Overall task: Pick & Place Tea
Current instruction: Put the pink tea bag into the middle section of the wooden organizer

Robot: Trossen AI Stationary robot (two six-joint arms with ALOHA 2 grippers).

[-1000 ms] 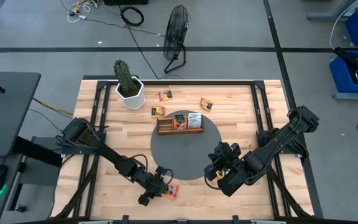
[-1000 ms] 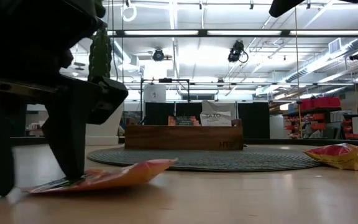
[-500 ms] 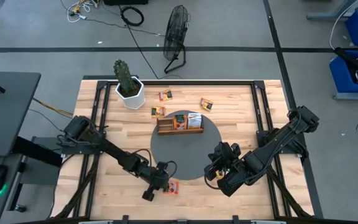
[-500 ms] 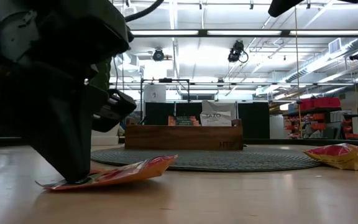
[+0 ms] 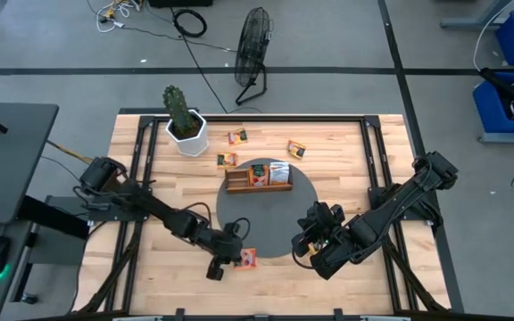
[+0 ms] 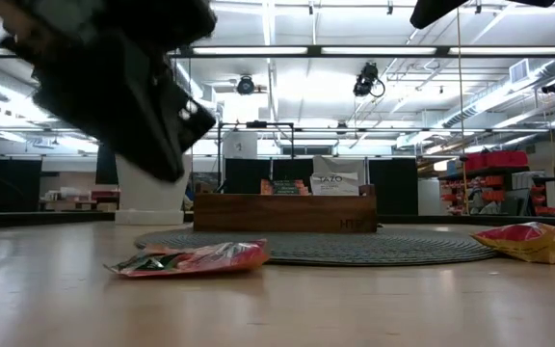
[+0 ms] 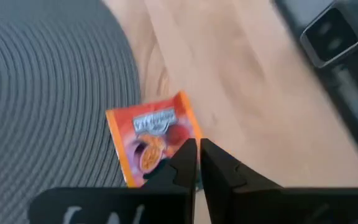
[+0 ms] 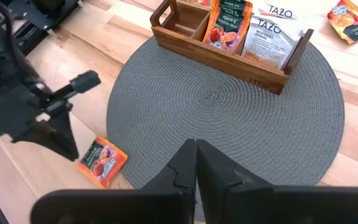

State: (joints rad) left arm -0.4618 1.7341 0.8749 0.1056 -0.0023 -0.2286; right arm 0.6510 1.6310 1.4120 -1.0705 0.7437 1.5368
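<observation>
Orange-red tea sachet [image 5: 249, 259] lying flat on the wooden table [image 5: 141, 276] at the near edge of the round grey mat [image 5: 266, 234]; in the low view it rests on the boards with nothing holding it. Left gripper [image 5: 221, 265] hovers just beside and above this sachet, its fingers [image 7: 188, 163] pressed together and empty. Right gripper [image 5: 305, 242] waits over the mat's near right part, likewise pinched closed on nothing. At the mat's far side stands the wooden slotted tray [image 5: 258, 181], holding an orange sachet [image 8: 224, 23] and a white sachet [image 8: 275, 37] upright in neighbouring compartments. Beyond the mat, three more sachets lie on the bare table: one [image 5: 227, 160] just behind the tray's left end, one [image 5: 237, 136] farther back, one [image 5: 296, 149] to the right. A potted cactus [image 5: 184, 119] occupies the far left corner.
</observation>
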